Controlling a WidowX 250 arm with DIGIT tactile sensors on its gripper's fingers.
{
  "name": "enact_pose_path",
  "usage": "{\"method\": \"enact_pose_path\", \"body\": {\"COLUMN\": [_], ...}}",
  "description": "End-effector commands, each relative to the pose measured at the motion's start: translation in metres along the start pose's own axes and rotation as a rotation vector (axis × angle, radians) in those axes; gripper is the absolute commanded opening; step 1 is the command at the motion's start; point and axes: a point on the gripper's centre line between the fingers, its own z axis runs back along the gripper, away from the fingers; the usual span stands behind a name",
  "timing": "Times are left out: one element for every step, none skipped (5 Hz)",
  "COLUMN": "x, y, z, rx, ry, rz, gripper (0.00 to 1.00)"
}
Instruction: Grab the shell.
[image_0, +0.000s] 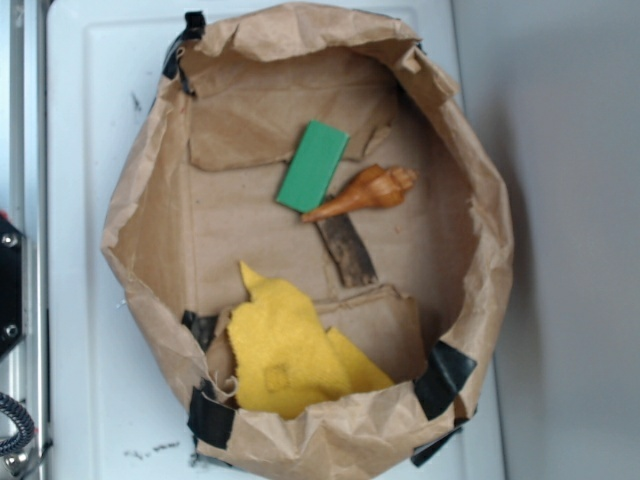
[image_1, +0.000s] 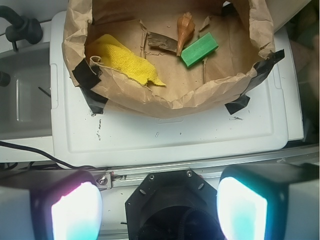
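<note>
Lay on the paper floor of the crumpled brown bag (image_0: 150, 190): the shell (image_0: 365, 192), glossy orange-brown, a little toward one o'clock from the bag's middle in the exterior view. Ran long axis from knobbly wide end at about two o'clock down to pointed tip at about eight o'clock, tip close beside the lower corner of the green block (image_0: 312, 166) — touching or just apart, hard to tell. Sat just above a dark strip of bark or wood lying on the bag floor, at five o'clock from the tip. Rested well apart at the bag's six o'clock side: the yellow cloth (image_0: 285, 352), bunched against the wall. Stood on a white tabletop (image_0: 90, 330), the bag edges fixed with black tape. Seen from the wrist camera, far off near the top of the picture: the shell (image_1: 184, 27) with wide end at twelve and tip at six, green block (image_1: 199, 49) at its four o'clock. Hung spread wide and holding nothing, well short of the bag: the gripper (image_1: 159, 210), its two glowing pads (image_1: 75, 212) at the lower corners.
</note>
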Motion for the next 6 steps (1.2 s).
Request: {"method": "enact_pose_path", "body": {"x": [0.000,0.051,0.101,0.141,0.162,0.162], "y": [0.000,0.027,0.048,0.066,0.062,0.062], "z": [0.000,-0.001,-0.001,-0.008,-0.019,-0.019], "rx": [0.000,-0.010,-0.032,-0.099,-0.164,-0.164], "ry": [0.000,-0.008,-0.056,-0.137,-0.137,-0.137], "rz": [0.000,0.074,0.105,0.086,0.053,0.053], "gripper": [1.00,1.00,1.00,1.00,1.00,1.00]}}
